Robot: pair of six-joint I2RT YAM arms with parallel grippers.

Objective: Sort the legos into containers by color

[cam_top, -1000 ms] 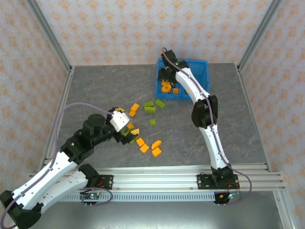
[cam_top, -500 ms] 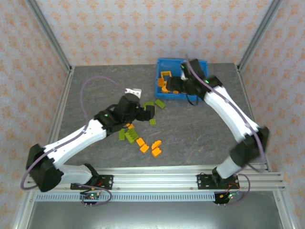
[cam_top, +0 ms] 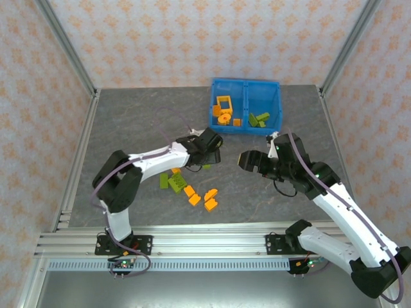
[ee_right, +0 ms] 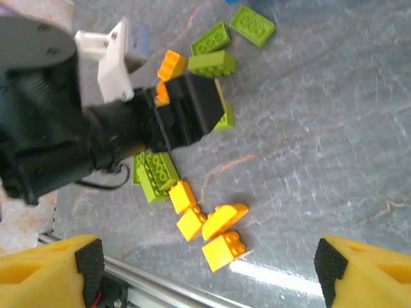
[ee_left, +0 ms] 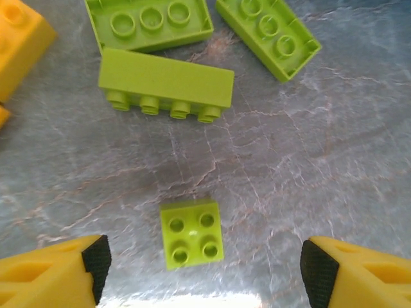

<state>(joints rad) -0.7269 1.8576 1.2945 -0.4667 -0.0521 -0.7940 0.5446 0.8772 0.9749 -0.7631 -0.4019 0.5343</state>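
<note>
The left claw (ee_left: 205,273), spread wide with nothing in it, is hovering over a small lime brick (ee_left: 191,233) lying on the table (ee_left: 334,154) among loose legos (cam_top: 194,199) to the near left of the blue bin (cam_top: 246,83). The right claw (cam_top: 247,159), likewise spread and gripping nothing, is hanging just in front of the bin. The bin's left compartment (cam_top: 236,101) is holding orange pieces (cam_top: 223,110) and its right compartment (cam_top: 264,99) green ones (cam_top: 259,119).

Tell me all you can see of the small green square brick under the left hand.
The small green brick is lime, glossy plastic, square, with four round studs in a two-by-two grid facing up. It lies flat on the grey marbled table, slightly turned, touching no other brick. It sits between the left hand's open fingers, clear of both.
</note>
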